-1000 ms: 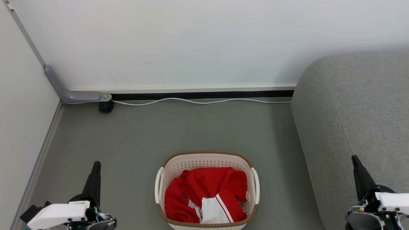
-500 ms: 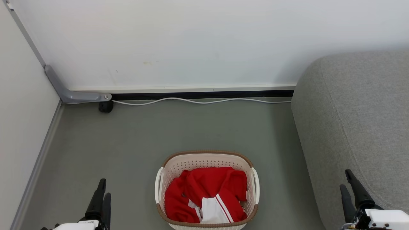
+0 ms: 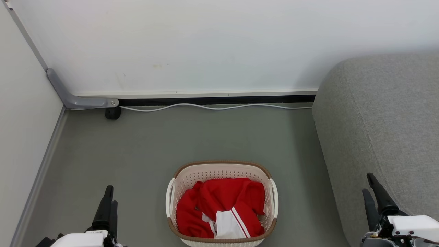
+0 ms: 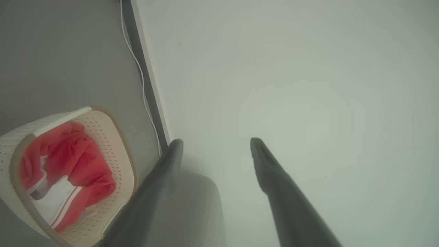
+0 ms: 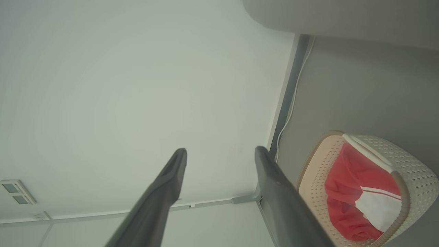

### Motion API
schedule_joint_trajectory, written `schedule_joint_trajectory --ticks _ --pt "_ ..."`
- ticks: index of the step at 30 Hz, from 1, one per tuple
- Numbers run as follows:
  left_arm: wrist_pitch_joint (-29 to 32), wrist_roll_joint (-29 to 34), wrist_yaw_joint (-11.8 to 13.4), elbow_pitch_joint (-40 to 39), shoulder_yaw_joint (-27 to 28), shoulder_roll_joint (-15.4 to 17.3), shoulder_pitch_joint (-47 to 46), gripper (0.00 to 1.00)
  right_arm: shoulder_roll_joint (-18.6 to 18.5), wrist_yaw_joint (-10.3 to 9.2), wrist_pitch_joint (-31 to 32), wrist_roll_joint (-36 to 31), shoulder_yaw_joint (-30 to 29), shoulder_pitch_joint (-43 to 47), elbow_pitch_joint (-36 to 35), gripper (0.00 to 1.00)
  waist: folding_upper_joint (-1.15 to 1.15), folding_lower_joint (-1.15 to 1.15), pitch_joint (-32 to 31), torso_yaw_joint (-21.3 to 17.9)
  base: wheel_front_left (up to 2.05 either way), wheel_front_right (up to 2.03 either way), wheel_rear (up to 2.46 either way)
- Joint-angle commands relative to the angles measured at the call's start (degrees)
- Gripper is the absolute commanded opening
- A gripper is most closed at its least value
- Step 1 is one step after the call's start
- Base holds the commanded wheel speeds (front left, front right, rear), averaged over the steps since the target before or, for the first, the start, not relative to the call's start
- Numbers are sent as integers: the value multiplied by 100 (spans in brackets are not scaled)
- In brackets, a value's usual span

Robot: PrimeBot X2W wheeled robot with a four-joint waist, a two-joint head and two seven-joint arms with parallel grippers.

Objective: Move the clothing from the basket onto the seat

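The cream-white basket (image 3: 222, 162) with a brown rim stands on the floor in the lower middle of the head view. Red clothing (image 3: 219, 200) with a white panel and stripes lies bunched inside it. The grey seat (image 3: 387, 120) fills the right side. Left of the basket, my left gripper (image 3: 111, 195) is open and holds nothing. My right gripper (image 3: 367, 183) is also open and empty, at the seat's front edge. The left wrist view has the basket (image 4: 120, 151) and clothing (image 4: 68, 157) left of the open fingers (image 4: 216, 140). In the right wrist view they sit right of the fingers (image 5: 220, 149).
A white cable (image 3: 212, 107) runs along the base of the back wall. A grey bracket (image 3: 79, 102) with a black caster (image 3: 112, 113) sits in the back left corner. A wall closes the left side. Grey floor (image 3: 192, 137) lies between the basket and the back wall.
Both grippers sank lower in the head view and opened so that both fingers show, then rose slightly. The basket and clothing have not moved.
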Motion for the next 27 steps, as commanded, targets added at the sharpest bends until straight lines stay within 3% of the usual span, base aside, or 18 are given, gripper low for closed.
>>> schedule_joint_trajectory --ticks 1,17,27 --pt "-47 87 -9 -131 12 64 -312 100 -138 12 -74 -57 77 -311 -163 100 0 -1 5 -1 0 0 0" --pt "-317 1157 -15 -110 -72 91 -563 100 -503 16 -538 -518 756 -736 24 100 0 -1 55 -22 0 0 0" --pt "-486 2001 -19 -109 -82 108 -713 100 -579 18 -709 -1100 838 -959 116 100 0 -1 88 -35 0 0 0"
